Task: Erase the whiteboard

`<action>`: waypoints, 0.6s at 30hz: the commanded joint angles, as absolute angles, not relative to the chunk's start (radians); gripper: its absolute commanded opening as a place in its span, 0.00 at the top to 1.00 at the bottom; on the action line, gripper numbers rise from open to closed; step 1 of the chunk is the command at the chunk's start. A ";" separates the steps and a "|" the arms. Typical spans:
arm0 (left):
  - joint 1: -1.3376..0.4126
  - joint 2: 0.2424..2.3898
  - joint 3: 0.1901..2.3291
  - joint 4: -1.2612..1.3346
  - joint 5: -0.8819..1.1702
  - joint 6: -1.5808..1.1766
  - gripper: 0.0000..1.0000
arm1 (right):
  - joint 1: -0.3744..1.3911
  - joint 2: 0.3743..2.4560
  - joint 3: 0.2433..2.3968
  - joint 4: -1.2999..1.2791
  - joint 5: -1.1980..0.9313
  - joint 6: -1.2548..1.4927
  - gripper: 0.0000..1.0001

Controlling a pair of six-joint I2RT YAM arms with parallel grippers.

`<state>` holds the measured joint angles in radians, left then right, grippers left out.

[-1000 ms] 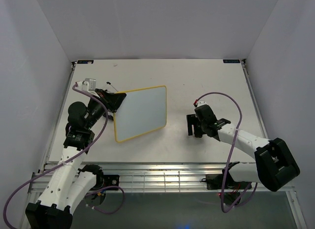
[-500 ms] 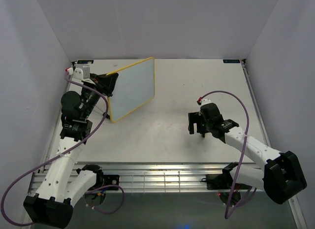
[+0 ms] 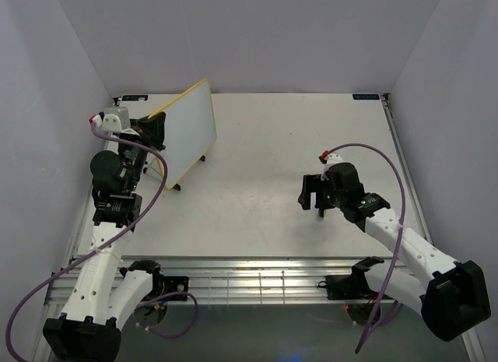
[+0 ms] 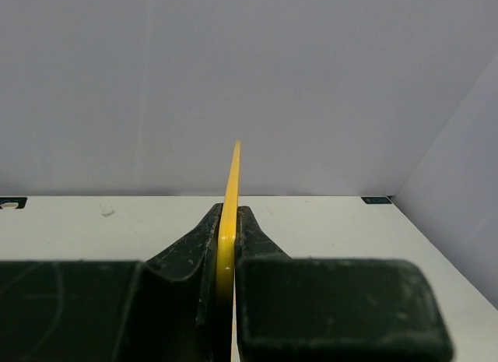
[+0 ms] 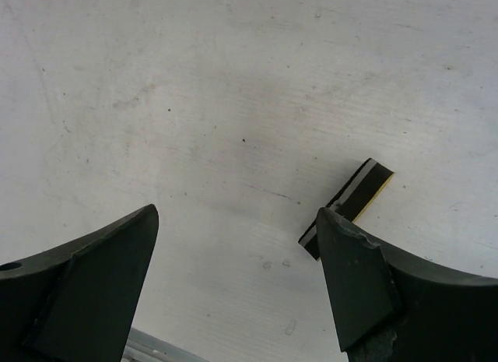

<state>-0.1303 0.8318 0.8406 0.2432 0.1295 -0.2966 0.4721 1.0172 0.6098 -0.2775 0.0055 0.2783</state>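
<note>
Over the table (image 3: 296, 136), at its far left corner, the whiteboard (image 3: 189, 132) is held steeply tilted. The left gripper (image 3: 152, 128) carries it, closed tight on the yellow frame at the board's left edge. In the left wrist view the frame (image 4: 232, 191) runs straight up between the two fingers (image 4: 194, 253).

The main risk, as I judge it, is that such a wide board, pinched only at one thin edge, can turn or slip in the grip when something presses on its face. A wiping push from the other side would cause this. Whether its small black feet touch the table, I cannot tell. No writing shows on the face in the top view.

The left arm (image 3: 109, 198) is raised and stretched toward the far left, with the wrist level. The right arm (image 3: 397, 237) reaches low over the middle right of the table, well apart from the board.

The right gripper (image 5: 237, 222) points down, jaws wide apart and holding nothing. The eraser (image 5: 348, 207) lies flat on the table just beside its right finger. A closing there could miss the eraser or push it away.
</note>
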 commanded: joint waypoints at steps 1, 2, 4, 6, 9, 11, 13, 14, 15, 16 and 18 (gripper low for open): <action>-0.097 0.802 0.871 0.327 0.115 -0.276 1.00 | 0.469 0.980 0.640 -0.315 0.057 0.262 0.13; -0.084 0.807 0.873 0.316 0.130 -0.276 1.00 | 0.469 0.976 0.638 -0.316 0.017 0.261 0.13; -0.060 0.813 0.877 0.304 0.194 -0.275 1.00 | 0.469 0.950 0.637 -0.325 0.011 0.273 0.13; -0.057 0.819 0.877 0.285 0.216 -0.246 1.00 | 0.469 0.908 0.620 -0.318 0.011 0.282 0.13; -0.045 0.804 0.844 0.293 0.253 -0.195 1.00 | 0.469 0.861 0.609 -0.327 -0.034 0.279 0.13; -0.032 0.790 0.807 0.357 0.252 -0.153 1.00 | 0.469 0.841 0.607 -0.331 -0.058 0.275 0.12; -0.019 0.798 0.776 0.393 0.258 -0.146 1.00 | 0.469 0.833 0.600 -0.331 -0.081 0.265 0.12; -0.012 0.808 0.776 0.412 0.273 -0.149 1.00 | 0.469 0.831 0.598 -0.330 -0.093 0.264 0.13; -0.003 0.825 0.772 0.445 0.303 -0.162 1.00 | 0.469 0.830 0.594 -0.330 -0.097 0.259 0.13; -0.002 0.834 0.767 0.466 0.310 -0.176 1.00 | 0.469 0.830 0.592 -0.328 -0.107 0.259 0.13; 0.033 0.851 0.753 0.501 0.328 -0.201 1.00 | 0.469 0.825 0.589 -0.324 -0.126 0.258 0.13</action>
